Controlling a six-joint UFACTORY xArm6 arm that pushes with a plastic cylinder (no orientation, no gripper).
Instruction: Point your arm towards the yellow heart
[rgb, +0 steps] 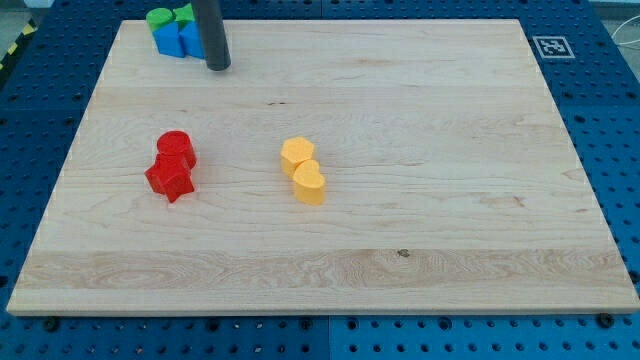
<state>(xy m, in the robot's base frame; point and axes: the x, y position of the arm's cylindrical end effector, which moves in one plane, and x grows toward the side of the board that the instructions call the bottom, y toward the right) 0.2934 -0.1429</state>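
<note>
The yellow heart (310, 184) lies near the middle of the wooden board (420, 120), touching a yellow hexagon-like block (296, 154) just above it. My tip (218, 67) stands at the view's top left, far up and left of the yellow heart. It is right next to a cluster of blue blocks (176, 39) and green blocks (160, 17).
A red cylinder (175, 147) and a red star (170, 179) sit together at the left middle of the board. A fiducial marker (551, 46) lies off the board's top right corner. A blue pegboard (40, 110) surrounds the board.
</note>
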